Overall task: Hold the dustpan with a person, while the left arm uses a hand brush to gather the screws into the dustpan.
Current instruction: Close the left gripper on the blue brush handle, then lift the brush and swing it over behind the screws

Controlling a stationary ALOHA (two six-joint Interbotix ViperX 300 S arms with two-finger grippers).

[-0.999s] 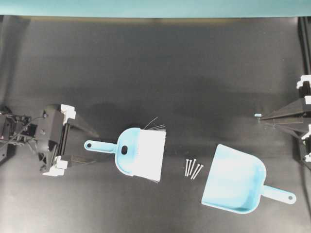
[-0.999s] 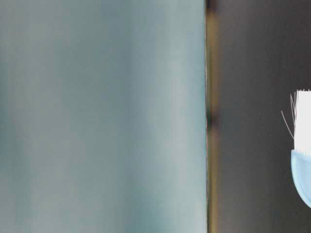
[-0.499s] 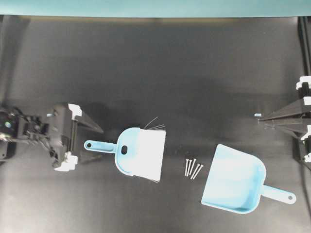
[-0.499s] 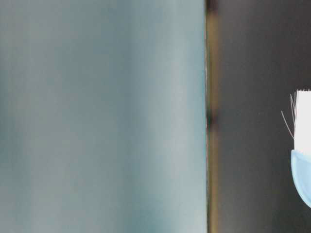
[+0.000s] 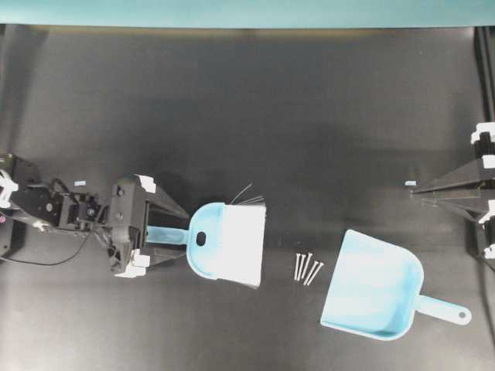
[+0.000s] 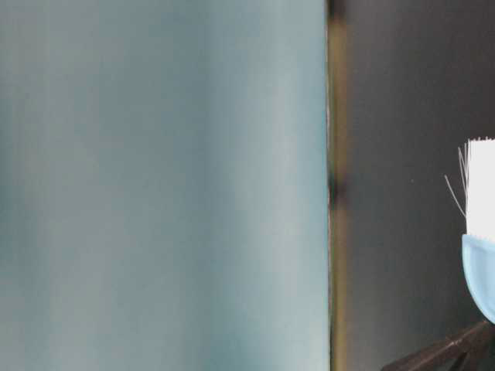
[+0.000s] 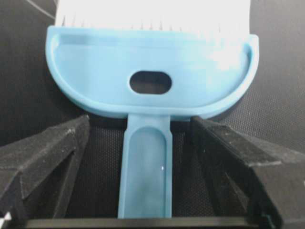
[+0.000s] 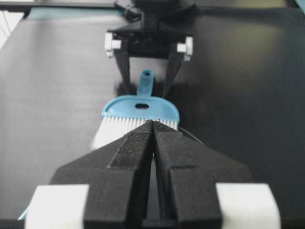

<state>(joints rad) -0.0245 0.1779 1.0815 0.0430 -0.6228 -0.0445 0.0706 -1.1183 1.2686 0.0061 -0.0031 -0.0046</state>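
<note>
The table-level view is mostly a blurred grey-blue wall; only a sliver of the hand brush [image 6: 481,232] shows at its right edge, with one dark finger [image 6: 445,354] of the left gripper cut off in the bottom corner. From overhead, the brush's handle is largely covered by the left gripper [image 5: 174,232], and the left arm [image 5: 54,212] runs off the left edge. The right gripper [image 5: 418,189] sits at the far right, its body cut by the frame. No person's hand shows in any view.

The dustpan [image 5: 375,287] lies on the black table [image 5: 309,116] at lower right, mouth turned toward the brush — nothing lies inside it. The screws [image 5: 307,267] lie in a tight cluster just outside its mouth, between pan and bristles, touching neither.

The left gripper's jaws are spread wide on either side of the brush handle [image 7: 145,167]; the wrist view shows a clear gap on both sides, so the handle is straddled, not pinched. The right gripper [image 8: 153,125] has its jaws pressed together, holding nothing, well apart from the dustpan.

A few stray white bristles [image 5: 246,195] stick out from the brush head's top edge.
</note>
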